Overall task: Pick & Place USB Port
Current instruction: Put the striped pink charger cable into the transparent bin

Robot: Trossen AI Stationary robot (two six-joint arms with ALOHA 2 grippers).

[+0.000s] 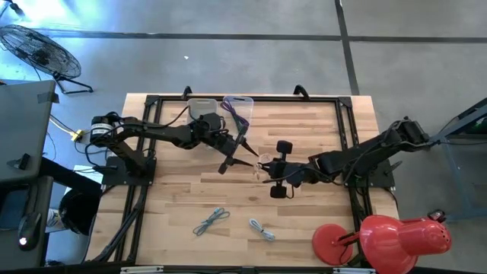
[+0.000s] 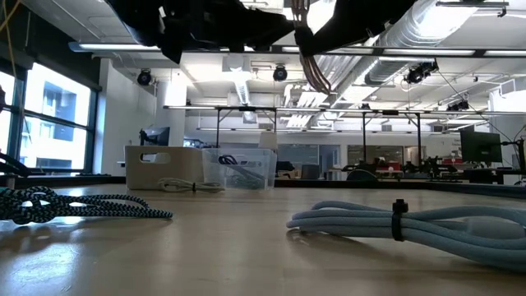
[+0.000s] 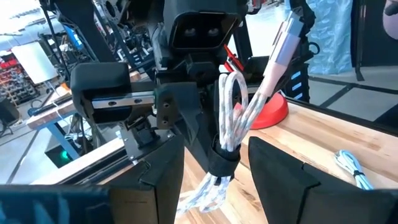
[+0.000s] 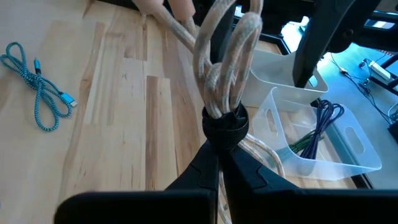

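Observation:
A coiled white USB cable (image 1: 262, 163), bound by a black strap, is in the air above the table's middle, between my two grippers. My right gripper (image 4: 219, 163) is shut on it. My left gripper (image 3: 217, 180) is open, with one finger on each side of the coil just below the strap, and I see no touch. The cable's pale plug (image 3: 280, 43) sticks out past the loops. Two clear bins (image 1: 237, 106) stand at the far edge; one holds a purple cable (image 4: 320, 121). My right gripper pinches the white cable at its black strap (image 4: 225, 127), between the two fingertips (image 4: 205, 165). The loops stand out beyond the fingers and the tail strands trail back beside them. The coil is lifted clear of the table.
A blue braided cable (image 1: 211, 221) and a light blue bundled cable (image 1: 262, 228) lie near the table's near edge, apart from both arms. A red desk lamp (image 1: 396, 236) sits at the near right corner.

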